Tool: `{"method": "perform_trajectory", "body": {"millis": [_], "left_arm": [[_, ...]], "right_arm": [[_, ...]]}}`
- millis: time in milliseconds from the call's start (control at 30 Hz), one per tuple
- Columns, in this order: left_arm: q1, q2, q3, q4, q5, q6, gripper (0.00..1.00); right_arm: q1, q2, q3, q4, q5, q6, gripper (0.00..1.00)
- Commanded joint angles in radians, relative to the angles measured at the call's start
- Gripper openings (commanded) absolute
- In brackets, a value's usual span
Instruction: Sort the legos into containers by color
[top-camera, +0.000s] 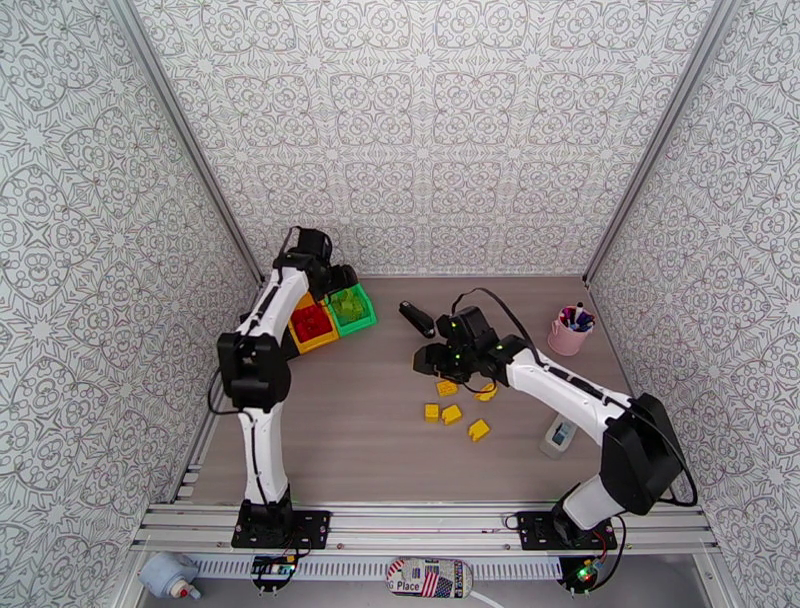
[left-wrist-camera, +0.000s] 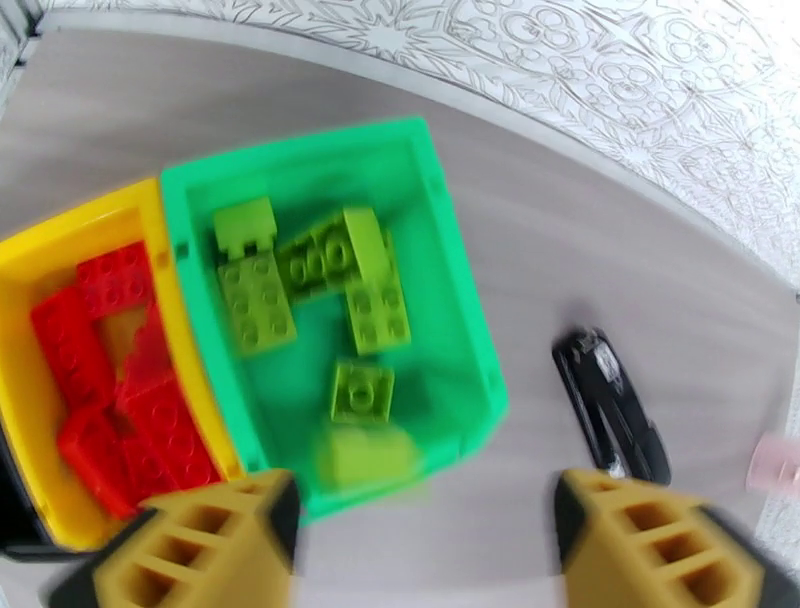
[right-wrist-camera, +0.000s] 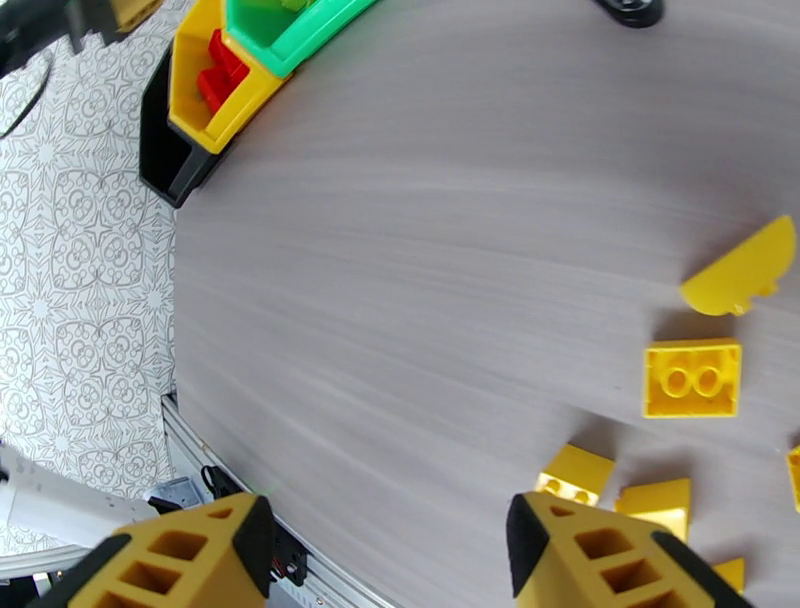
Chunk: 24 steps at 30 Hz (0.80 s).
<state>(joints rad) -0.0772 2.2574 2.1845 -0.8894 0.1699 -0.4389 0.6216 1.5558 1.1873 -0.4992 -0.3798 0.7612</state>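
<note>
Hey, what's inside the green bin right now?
The green bin holds only lime green bricks, about six, lying loose and partly overlapping. The one at the near end is blurred. None of them is red or yellow. Anything beneath the overlapping bricks is covered.

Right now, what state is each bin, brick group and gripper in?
green bin, holds lime bricks.
yellow bin, holds red bricks.
black bin, contents hidden.
yellow bricks, loose on the table.
left gripper, open, empty, by the green bin.
right gripper, open, empty, near the yellow bricks.
</note>
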Motion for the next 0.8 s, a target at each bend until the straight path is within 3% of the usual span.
{"method": "perform_trajectory", "body": {"millis": [0,167,433,767], "left_arm": [[-0.012,-0.02,0.021,-0.069,0.033,0.022,0.84],[-0.071,-0.213,-0.229,0.048,-0.013,0.048,0.91],[-0.188,-0.428,-0.575,0.134,-0.075,0.047,0.91],[-0.464,-0.515,-0.821,0.153,-0.139,-0.052,0.91]], "right_arm": [[-0.005,-0.045,-0.004,-0.056,0.047,-0.023,0.67],[-0.016,-0.08,-0.058,-0.082,0.091,-0.027,0.68],[-0.047,-0.11,-0.093,-0.161,0.161,-0.063,0.7],[-0.12,-0.172,-0.2,-0.177,0.181,-0.078,0.69]]}}
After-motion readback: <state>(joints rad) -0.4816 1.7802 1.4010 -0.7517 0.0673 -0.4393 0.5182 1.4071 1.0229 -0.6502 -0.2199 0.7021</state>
